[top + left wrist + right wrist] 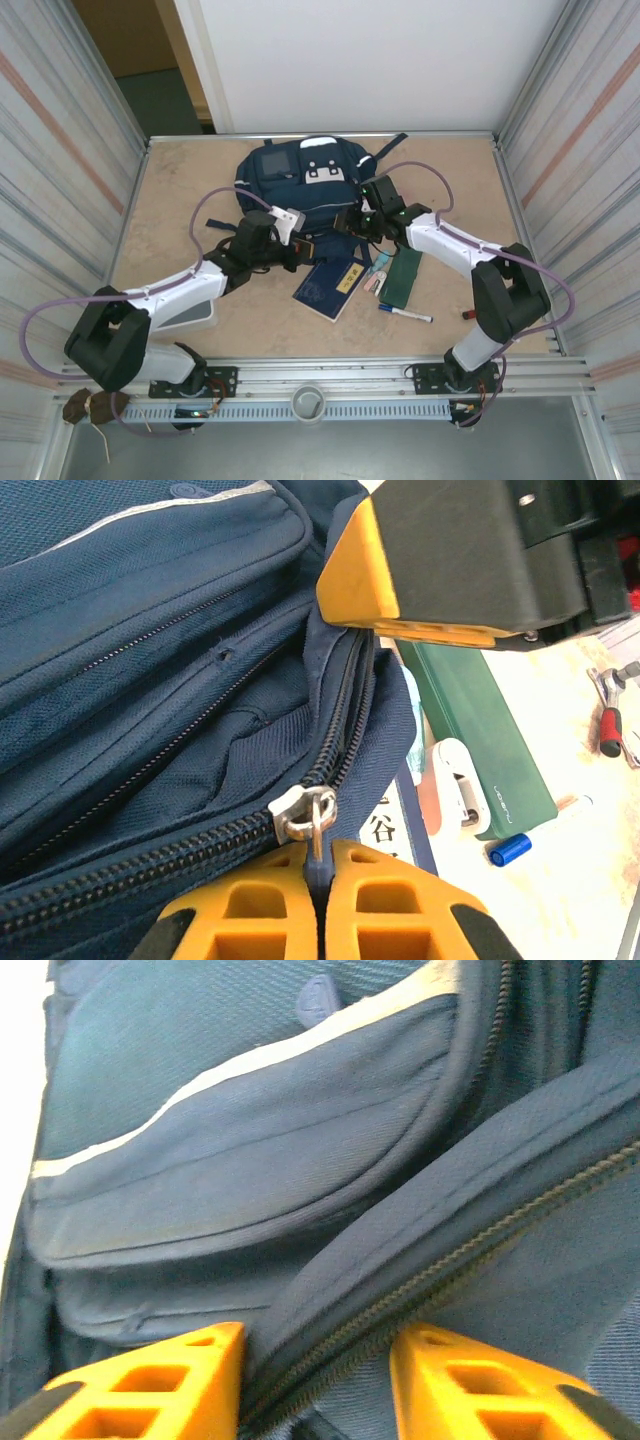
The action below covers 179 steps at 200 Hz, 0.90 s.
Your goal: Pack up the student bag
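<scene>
The student bag lies on the worktop in the upper middle of the top view, its white patches toward the far wall. Both arms reach in to its near edge. In the left wrist view the left fingers, yellow, are together at the bottom centre of the frame, clamped on the dark pull tab that hangs from the silver zipper slider of the bag's main zip. In the right wrist view the right fingers stand apart at the bottom of the frame with a zippered fold of the bag between them; whether they pinch it I cannot tell. A thin pale stripe crosses the front pocket above them. Below the bag in the top view lie a navy book, just right of it a green case, and a marker lower right of these.
</scene>
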Motion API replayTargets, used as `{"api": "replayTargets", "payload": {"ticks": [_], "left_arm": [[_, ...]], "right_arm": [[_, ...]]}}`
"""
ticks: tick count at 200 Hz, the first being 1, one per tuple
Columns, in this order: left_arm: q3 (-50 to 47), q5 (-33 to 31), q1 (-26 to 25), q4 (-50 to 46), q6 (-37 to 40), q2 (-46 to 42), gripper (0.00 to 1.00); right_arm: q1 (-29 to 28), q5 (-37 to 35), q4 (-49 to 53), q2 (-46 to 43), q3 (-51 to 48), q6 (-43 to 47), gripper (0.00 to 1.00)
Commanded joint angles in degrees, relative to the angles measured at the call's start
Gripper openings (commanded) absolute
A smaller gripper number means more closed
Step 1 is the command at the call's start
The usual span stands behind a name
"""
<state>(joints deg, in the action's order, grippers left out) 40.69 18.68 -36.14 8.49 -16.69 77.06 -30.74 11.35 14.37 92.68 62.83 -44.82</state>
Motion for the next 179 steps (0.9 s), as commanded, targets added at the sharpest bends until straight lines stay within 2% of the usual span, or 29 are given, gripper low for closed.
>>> {"api": "replayTargets", "payload": {"ticks": [1, 16, 27, 69, 102, 119, 138, 152, 168, 179], "left_arm": [[-0.18, 1.12, -0.43, 2.29, 3.05, -2.1, 0.0], [-0.94, -0.18, -0.18, 1.36, 3.85, -3.4, 0.0], [-1.66, -0.48, 0.68, 0.69, 4.01, -4.49, 0.0], [-5.38, -0.99, 7.49, -0.03, 2.29, -9.76, 0.0], [-7.06, -4.8, 13.92, -3.06, 0.61, -12.1, 0.0], [-6.8, -1.53, 14.77, -2.42, 1.43, -12.13, 0.0], [-5.64, 4.12, 13.06, 1.49, 0.55, -10.96, 0.0], [-3.7, 5.41, 10.74, 3.06, 0.01, -9.44, 0.0], [-1.46, 4.96, 8.55, 4.5, -0.78, -7.72, 0.0], [-0.15, 4.99, 7.32, 5.12, -1.12, -6.57, 0.0]], "right_arm": [[2.07, -6.52, 0.36, 1.06, 1.64, 1.79, 0.2], [3.79, -6.86, 1.15, 0.52, 1.12, 3.54, 0.05], [5.17, -6.11, 1.3, -0.16, 0.61, 4.29, 0.0], [10.4, -2.17, 1.97, -2.39, 0.66, 8.91, 0.0], [13.41, 5.1, 5.87, 1.58, 7.41, 13.53, 0.0], [13.63, 8.1, 7.25, 5.28, 12.0, 14.45, 0.0], [13.9, 9.74, 10.05, 9.42, 18.47, 15.07, 0.0], [14.62, 9.01, 13.09, 10.17, 21.91, 15.54, 0.13], [15.16, 7.52, 13.9, 6.61, 19.97, 15.27, 0.41], [14.97, 7.38, 13.25, 3.29, 16.17, 14.04, 0.55]]}}
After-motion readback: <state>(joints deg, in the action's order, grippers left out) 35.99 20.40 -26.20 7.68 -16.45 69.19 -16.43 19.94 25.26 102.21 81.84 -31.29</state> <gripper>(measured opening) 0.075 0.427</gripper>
